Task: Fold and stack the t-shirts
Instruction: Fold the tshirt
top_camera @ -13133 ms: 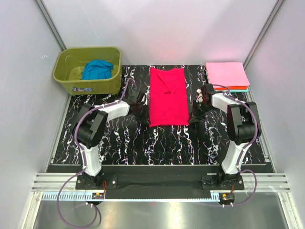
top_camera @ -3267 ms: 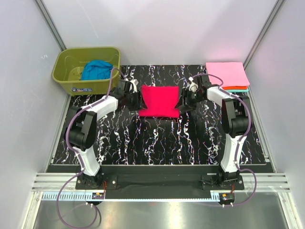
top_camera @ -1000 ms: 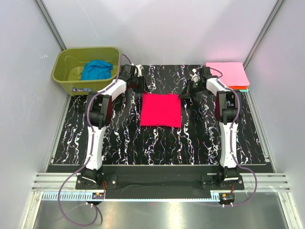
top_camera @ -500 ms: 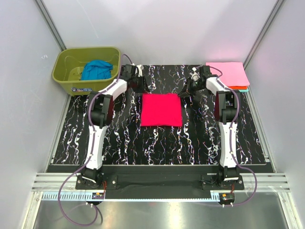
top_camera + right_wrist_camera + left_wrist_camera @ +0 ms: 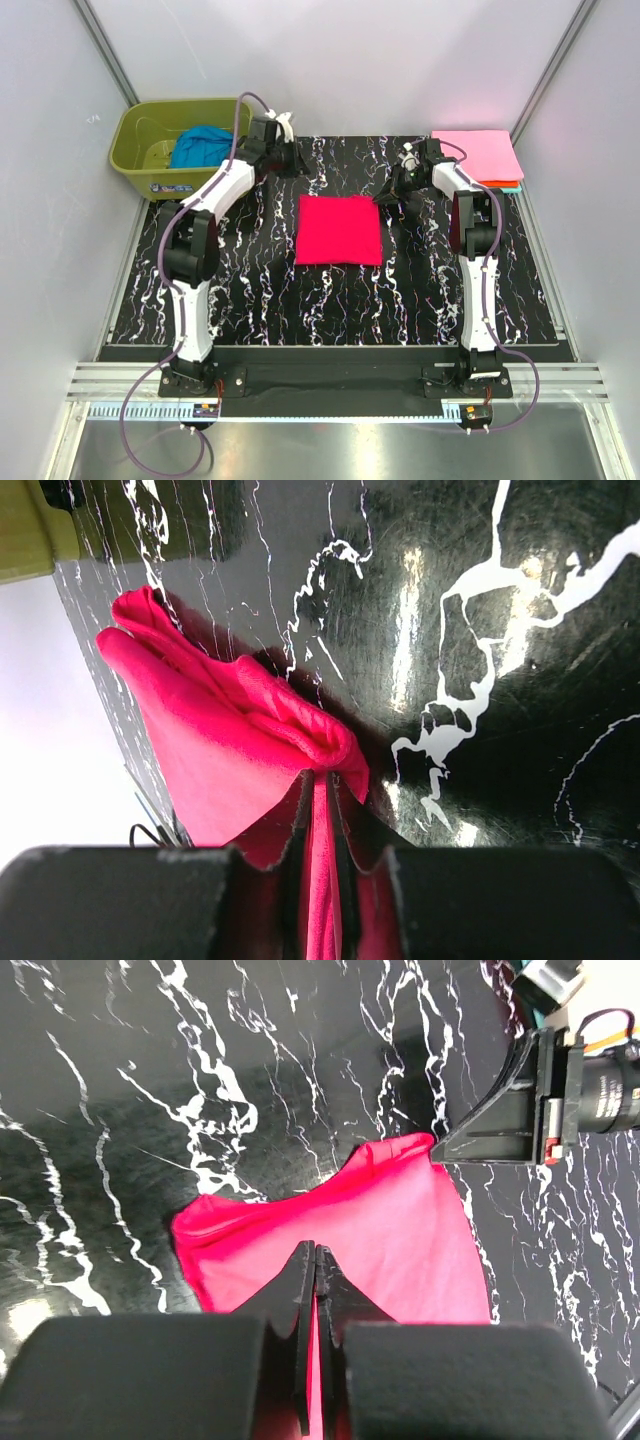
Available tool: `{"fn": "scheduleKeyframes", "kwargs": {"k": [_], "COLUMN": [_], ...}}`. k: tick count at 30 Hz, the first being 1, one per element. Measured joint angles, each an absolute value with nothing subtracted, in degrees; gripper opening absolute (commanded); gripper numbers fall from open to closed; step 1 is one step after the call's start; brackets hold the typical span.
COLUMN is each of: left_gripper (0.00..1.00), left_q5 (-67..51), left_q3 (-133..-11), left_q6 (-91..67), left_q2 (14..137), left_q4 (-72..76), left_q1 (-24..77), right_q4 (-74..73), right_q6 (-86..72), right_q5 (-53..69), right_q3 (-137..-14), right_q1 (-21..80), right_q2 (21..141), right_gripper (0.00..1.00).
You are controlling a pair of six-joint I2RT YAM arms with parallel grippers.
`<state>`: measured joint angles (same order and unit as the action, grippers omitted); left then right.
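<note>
From above: the crimson-red t-shirt [image 5: 338,230] is seen flat in the middle of the bench [image 5: 250,280] as a folded square, where a long strip lay seconds back. Since then the left gripper [image 5: 290,160] has been pulled off the far-left corner, up toward the olive tub [image 5: 150,172]. The right gripper [image 5: 398,188] is kept at the far-right corner.

Left wrist: jaws are pressed together, nothing held, cloth lying clear ahead.

Right wrist: jaws are drawn together too, tips at the bunched corner. A pinch of cloth cannot be ruled out.

Fold is judged done. Transfer onto the pink t-shirt [image 5: 478,153] stack is due, and the blue t-shirt [image 5: 203,147] remains to be fetched from the tub.
</note>
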<state>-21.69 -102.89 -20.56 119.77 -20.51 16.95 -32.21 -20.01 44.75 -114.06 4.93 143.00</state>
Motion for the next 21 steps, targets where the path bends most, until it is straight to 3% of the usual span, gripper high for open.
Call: {"fn": "scheduleKeyframes", "kwargs": {"k": [12, 21], "left_gripper": [0.00, 0.04], "left_q5": [-22.1, -20.0], "left_q3": [-103.1, -107.8], "left_q6": [-22.0, -22.3], "left_q2": [133.4, 135.9], "left_q4": [-20.9, -20.9], "left_q1": [17.0, 16.0], "right_q4": [-31.1, -30.6], "right_q6": [-20.4, -20.3], "right_q5": [44.8, 44.4], "right_q3": [-112.6, -110.2], "right_q1": [4.9, 4.9], "right_q2": [142.2, 140.3], "right_gripper": [0.16, 0.18]}}
